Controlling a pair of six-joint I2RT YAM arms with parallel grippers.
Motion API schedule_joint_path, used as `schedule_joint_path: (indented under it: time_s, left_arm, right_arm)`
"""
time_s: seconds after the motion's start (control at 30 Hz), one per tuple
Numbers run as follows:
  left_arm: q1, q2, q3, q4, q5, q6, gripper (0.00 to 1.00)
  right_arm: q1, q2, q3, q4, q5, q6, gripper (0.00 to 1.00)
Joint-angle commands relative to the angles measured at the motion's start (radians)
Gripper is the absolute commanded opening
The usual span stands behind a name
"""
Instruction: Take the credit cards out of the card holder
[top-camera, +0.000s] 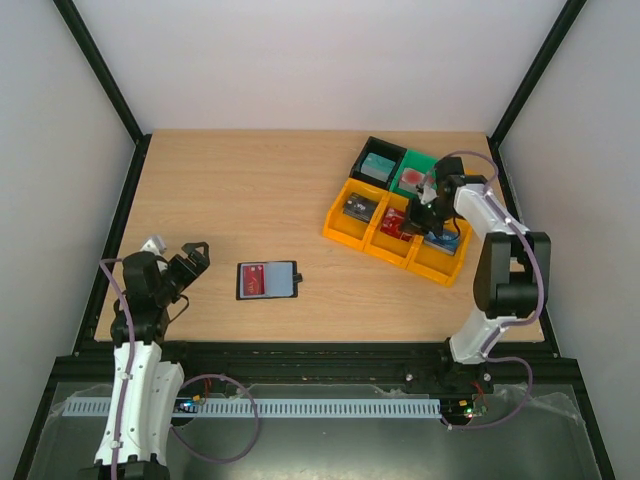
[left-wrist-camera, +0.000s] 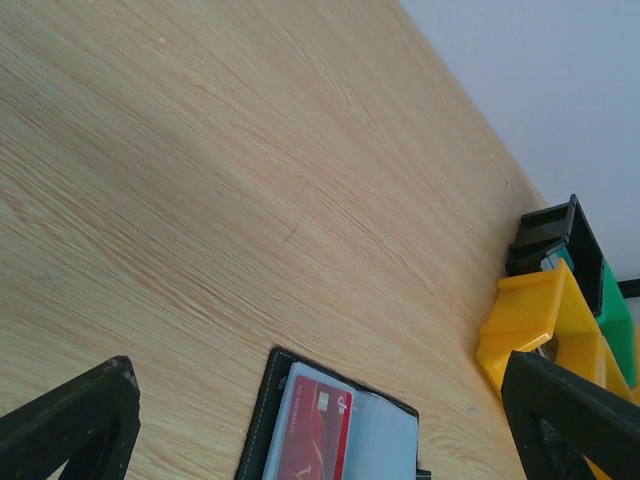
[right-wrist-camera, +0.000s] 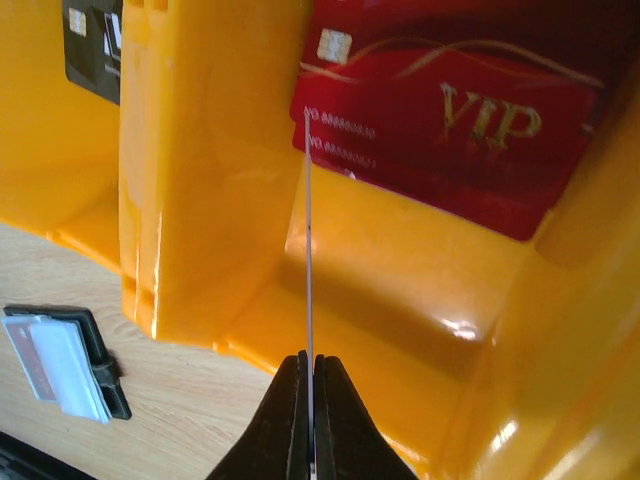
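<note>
Card (right-wrist-camera: 308, 230) pinched edge-on in right claw (right-wrist-camera: 308, 368), over yellow bin (right-wrist-camera: 200, 150).

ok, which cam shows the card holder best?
Top external: the card holder lies whole and open on the table, red card inside. Left wrist is closer but crops it; right wrist shows it small, lower left.

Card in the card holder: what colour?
Red card with a chip, clearest in the left wrist view.
</note>
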Motion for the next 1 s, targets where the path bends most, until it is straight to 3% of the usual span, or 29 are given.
schedule_joint_path:
  time_s: [0.0,0.27,0.97]
  left_arm:
    - [0.011,-0.003,0.000,0.012,0.007,-0.001,0.99]
    - [0.020,-0.001,0.000,0.014,0.010,0.004,1.00]
    - [0.022,0.023,-0.009,0.024,0.033,0.010,0.99]
  right_arm:
    - [0.000,0.075,0.081,0.035,-0.038,-0.020,0.02]
    - [-0.014,0.152,0.182,0.025,-0.064,-0.024,0.02]
    - [-0.075,0.208,0.217,0.037,-0.008,-0.023,0.02]
